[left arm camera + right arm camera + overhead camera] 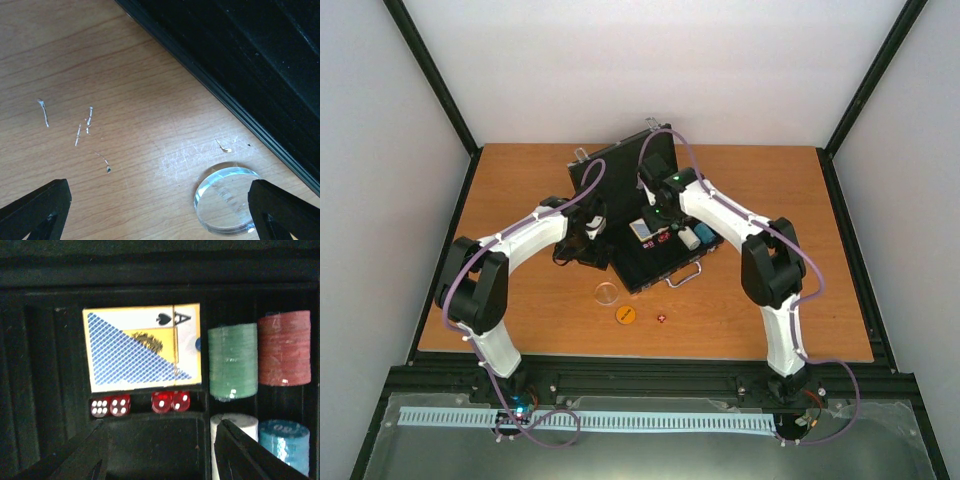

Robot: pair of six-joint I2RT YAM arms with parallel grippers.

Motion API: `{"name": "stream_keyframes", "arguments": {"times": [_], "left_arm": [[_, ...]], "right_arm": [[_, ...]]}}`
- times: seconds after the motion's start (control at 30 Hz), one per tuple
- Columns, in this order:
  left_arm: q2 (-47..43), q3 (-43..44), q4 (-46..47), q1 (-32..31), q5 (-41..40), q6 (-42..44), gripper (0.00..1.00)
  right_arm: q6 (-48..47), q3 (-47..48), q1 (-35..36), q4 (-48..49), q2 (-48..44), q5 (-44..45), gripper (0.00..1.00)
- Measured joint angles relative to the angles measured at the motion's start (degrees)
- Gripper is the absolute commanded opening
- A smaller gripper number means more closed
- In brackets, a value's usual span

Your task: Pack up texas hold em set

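Briefcase, top view: briefcase [620,188] is standing open on the table [520,180], lid raised, between both arms.
Left gripper, top view: left gripper [575,250] is hanging just beside the case's outer edge; orange disc [626,315] and red die [662,318] are lying apart from it, nearer the bases.
Right gripper, top view: right gripper [658,218] is hovering over the tray.
Left wrist view: fingers [35,212] are gaping wide, gripping nothing; clear disc [225,205] is lying between them, just beside the finger nearer the case.
Right wrist view: jaws are standing apart, empty, over a bare pocket; card box [142,347] and four dice [110,405] are sitting just beyond the fingertips; green stack [232,362] and red stack [284,347] are lying beyond one finger, white stack [240,421] and blue stack [284,442] beside it.
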Motion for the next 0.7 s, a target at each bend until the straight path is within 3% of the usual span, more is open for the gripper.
{"name": "stream_keyframes", "arguments": {"times": [0.43, 0.7], "left_arm": [[0.0, 0.2, 0.0, 0.0, 0.0, 0.0, 1.0], [0.0, 0.2, 0.0, 0.0, 0.1, 0.0, 1.0]], "right_arm": [[0.3, -20.3, 5.9, -6.4, -16.3, -9.5, 0.58], [-0.2, -26.9, 12.2, -6.3, -17.2, -14.8, 0.57]]}}
